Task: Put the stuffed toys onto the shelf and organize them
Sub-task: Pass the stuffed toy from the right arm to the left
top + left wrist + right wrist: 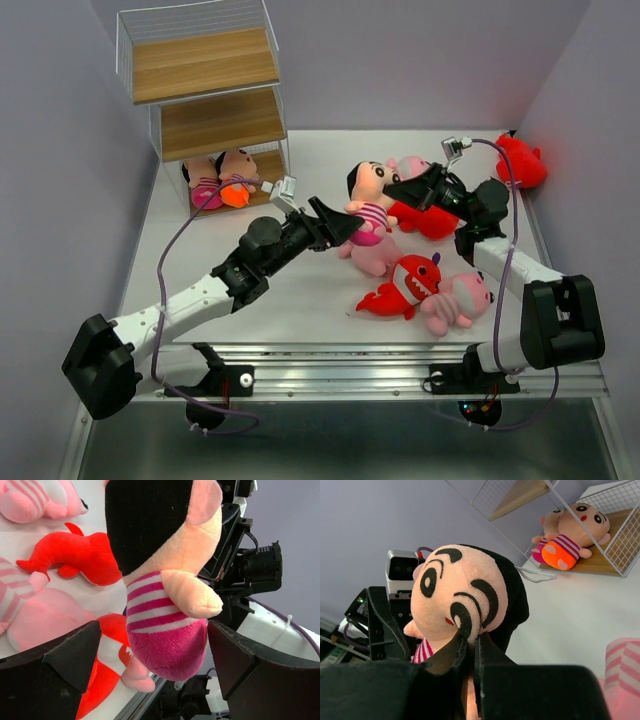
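Observation:
My right gripper [392, 187] is shut on the face of a black-haired doll in pink stripes [368, 205] and holds it upright; its fingertips pinch the cheek in the right wrist view [470, 639]. My left gripper [350, 228] is open, with its jaws on either side of the doll's magenta lower body [167, 647] and a gap on one side only. Two more dolls [222, 180] lie on the bottom board of the wire-framed wooden shelf [205, 65] at the back left; its upper two boards are bare. They also show in the right wrist view [570, 540].
On the table right of centre lie a red shark [410, 283], a pink striped animal [455, 300], another pink animal [375, 255], a second shark [428, 222] under my right arm, a third pink animal [408, 165], and a third shark [520, 160] at the back right wall.

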`<state>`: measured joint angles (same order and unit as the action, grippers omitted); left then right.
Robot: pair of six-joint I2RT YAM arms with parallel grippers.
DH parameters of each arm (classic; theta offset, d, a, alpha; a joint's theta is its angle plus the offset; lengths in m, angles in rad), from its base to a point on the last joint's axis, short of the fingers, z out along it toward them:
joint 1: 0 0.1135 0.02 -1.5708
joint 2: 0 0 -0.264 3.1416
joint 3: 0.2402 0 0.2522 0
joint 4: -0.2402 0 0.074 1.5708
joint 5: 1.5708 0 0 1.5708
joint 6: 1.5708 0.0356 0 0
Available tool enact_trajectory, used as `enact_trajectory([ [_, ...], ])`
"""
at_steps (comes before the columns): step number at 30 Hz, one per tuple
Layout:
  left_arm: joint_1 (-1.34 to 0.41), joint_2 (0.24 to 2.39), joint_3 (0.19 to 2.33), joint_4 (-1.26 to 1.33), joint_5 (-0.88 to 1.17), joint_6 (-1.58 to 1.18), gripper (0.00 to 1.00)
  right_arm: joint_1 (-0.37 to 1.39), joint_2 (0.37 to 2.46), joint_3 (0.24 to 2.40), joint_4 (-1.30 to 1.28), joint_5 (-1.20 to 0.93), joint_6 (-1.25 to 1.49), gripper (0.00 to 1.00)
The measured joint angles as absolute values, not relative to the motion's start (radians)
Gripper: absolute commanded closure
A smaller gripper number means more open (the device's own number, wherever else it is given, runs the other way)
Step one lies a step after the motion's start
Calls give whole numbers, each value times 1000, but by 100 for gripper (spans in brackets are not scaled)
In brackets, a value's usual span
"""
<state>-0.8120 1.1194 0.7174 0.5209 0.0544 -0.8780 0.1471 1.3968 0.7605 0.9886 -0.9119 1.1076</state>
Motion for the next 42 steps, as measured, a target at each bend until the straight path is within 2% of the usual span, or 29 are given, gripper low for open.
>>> enact_trajectory([
  [5, -846, 1140, 721, 543, 44, -894, 2, 144, 1396, 753, 1032, -902, 1146, 92],
  [9, -876, 1175, 735, 551, 44, -902, 15, 144, 1394, 739, 1037, -891, 1150, 90],
  [10, -881, 1183, 738, 555, 45, -903, 27, 144, 1394, 736, 1036, -890, 1150, 89],
  [12, -890, 1195, 740, 562, 44, -909, 39, 144, 1394, 736, 1034, -889, 1149, 88],
  [13, -891, 1197, 740, 563, 42, -913, 55, 144, 1393, 736, 1034, -889, 1148, 82],
  [14, -891, 1197, 740, 565, 38, -921, 64, 144, 1391, 736, 1034, -889, 1147, 77],
  [15, -891, 1196, 740, 567, 36, -915, 78, 144, 1389, 736, 1031, -890, 1140, 73],
  [18, -891, 1195, 740, 571, 22, -912, 100, 144, 1377, 736, 1024, -899, 1100, 37],
  [19, -891, 1193, 740, 568, 15, -909, 100, 144, 1371, 736, 1020, -907, 1082, 11],
  [20, -892, 1189, 740, 563, 9, -899, 100, 144, 1366, 736, 1013, -915, 1058, 1],
  [26, -893, 1096, 742, 403, -89, -782, 100, 130, 1324, 741, 842, -967, 850, 0],
  [35, -880, 831, 735, 10, -299, -652, 100, -34, 1272, 730, 694, -1042, 624, 0],
  [42, -680, 789, 681, -159, -248, -596, 100, -60, 1272, 707, 667, -1082, 570, 0],
])
